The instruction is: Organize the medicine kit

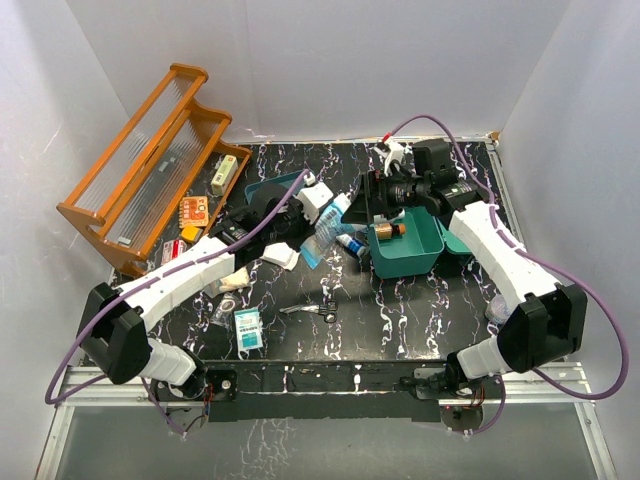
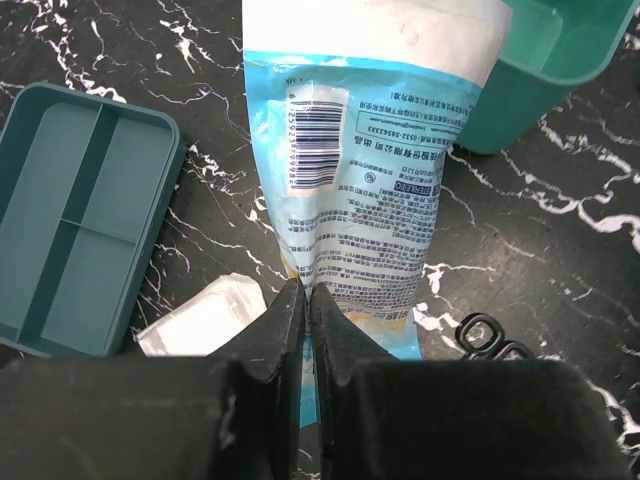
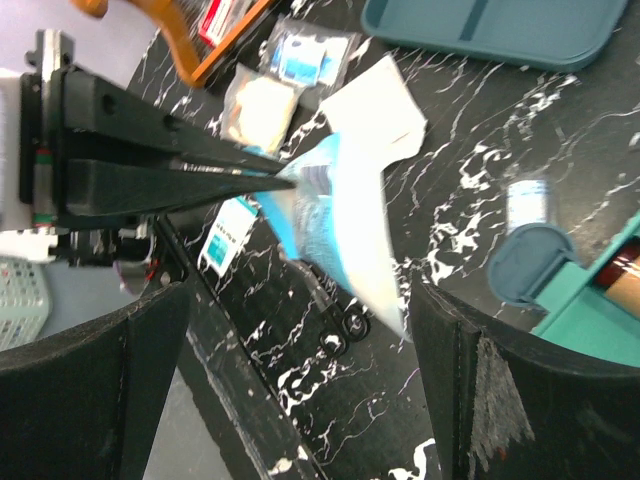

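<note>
From my screen the black tabletop (image 1: 420, 310) reads as polished stone-look laminate, white-veined, with a soft sheen. The teal-green rectangular plastic box (image 1: 410, 262) is smooth and matt, as is the teal-green divided plastic tray (image 2: 70, 220). The orange tiered rack (image 1: 140, 165) looks like varnished wood, with ribbed, clear plastic panels. The blue-and-white printed packet (image 2: 370, 170) is thin glossy film, creased towards its narrow end. The left gripper (image 2: 303, 300) has matt black, finely textured plastic fingers; the right gripper (image 3: 300, 290) looks the same, though one finger's inner face is scuffed grey. I see smooth white plastic arm shells (image 1: 190, 275), slightly shiny. The small scissors (image 1: 315, 310) show bare bright metal.
</note>
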`<control>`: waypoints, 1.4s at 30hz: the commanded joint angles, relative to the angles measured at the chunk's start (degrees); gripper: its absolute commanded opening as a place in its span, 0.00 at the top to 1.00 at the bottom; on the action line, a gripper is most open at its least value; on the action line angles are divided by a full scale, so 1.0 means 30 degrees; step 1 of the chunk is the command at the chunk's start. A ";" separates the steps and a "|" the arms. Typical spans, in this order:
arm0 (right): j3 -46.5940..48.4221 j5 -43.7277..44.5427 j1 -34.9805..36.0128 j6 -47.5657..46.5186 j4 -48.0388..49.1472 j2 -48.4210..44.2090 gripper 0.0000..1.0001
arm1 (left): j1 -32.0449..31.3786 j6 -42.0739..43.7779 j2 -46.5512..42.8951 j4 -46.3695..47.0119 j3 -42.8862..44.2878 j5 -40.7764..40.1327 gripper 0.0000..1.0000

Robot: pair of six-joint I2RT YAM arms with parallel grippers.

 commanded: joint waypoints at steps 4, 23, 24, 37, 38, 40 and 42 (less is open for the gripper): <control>0.1057 -0.1095 0.0431 -0.1871 -0.1228 0.0483 0.13 | 0.0011 0.3461 0.0036 0.0811 0.1033 0.2425 1.00; -0.0152 0.0668 0.0135 -0.4237 0.0075 -0.1396 0.10 | 0.0013 0.5280 -0.1078 0.1701 -0.0004 0.4927 1.00; -0.0270 0.0158 0.0130 -0.4390 0.0023 -0.1312 0.09 | 0.0013 0.5208 -0.1093 0.1588 0.0062 0.5271 1.00; -0.1537 -0.4473 0.0138 -0.6841 -0.1634 -0.1485 0.19 | 0.0013 0.4362 -0.1325 0.1491 0.0560 0.7495 1.00; -0.1780 -0.4557 0.0138 -0.6883 -0.1622 -0.1587 0.20 | 0.0013 0.4390 -0.1362 0.1539 0.0528 0.7496 1.00; -0.2153 -0.4705 0.0138 -0.6867 -0.1499 -0.1752 0.25 | 0.0013 0.4377 -0.1425 0.1630 0.0519 0.7430 1.00; -0.2374 -0.4947 0.0136 -0.6726 -0.1253 -0.1793 0.33 | 0.0013 0.4256 -0.1486 0.1751 0.0545 0.7528 1.00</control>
